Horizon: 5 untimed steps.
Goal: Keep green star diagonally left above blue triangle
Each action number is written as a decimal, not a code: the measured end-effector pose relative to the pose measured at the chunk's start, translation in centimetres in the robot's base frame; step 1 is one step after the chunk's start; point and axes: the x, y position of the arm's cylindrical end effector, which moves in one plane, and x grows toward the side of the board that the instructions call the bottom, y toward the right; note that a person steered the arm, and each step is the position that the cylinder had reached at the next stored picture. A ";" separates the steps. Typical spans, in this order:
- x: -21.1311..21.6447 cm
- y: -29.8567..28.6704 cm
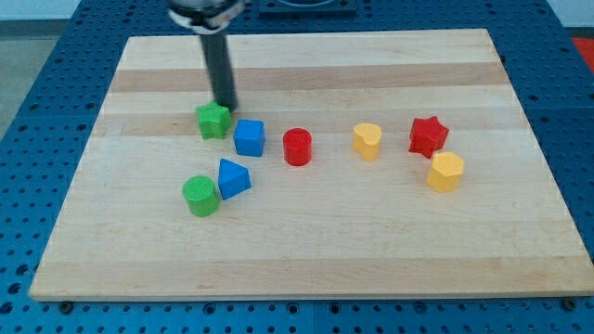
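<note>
The green star (213, 121) lies on the wooden board (306, 250), left of centre. The blue triangle (232, 177) lies below it and slightly to the view's right, so the star is up and a little left of the triangle. My tip (225, 105) stands at the star's upper right edge, touching or nearly touching it. A blue cube (249, 137) sits just right of the star, between star and triangle in height. A green cylinder (200, 196) sits at the triangle's lower left, close to it.
A red cylinder (297, 147) lies right of the blue cube. Further right are a yellow heart-like block (368, 141), a red star (428, 135) and a yellow hexagonal block (446, 172). The board rests on a blue perforated table.
</note>
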 end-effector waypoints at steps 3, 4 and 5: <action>9.4 -4.7; 5.8 -4.7; 1.9 -5.1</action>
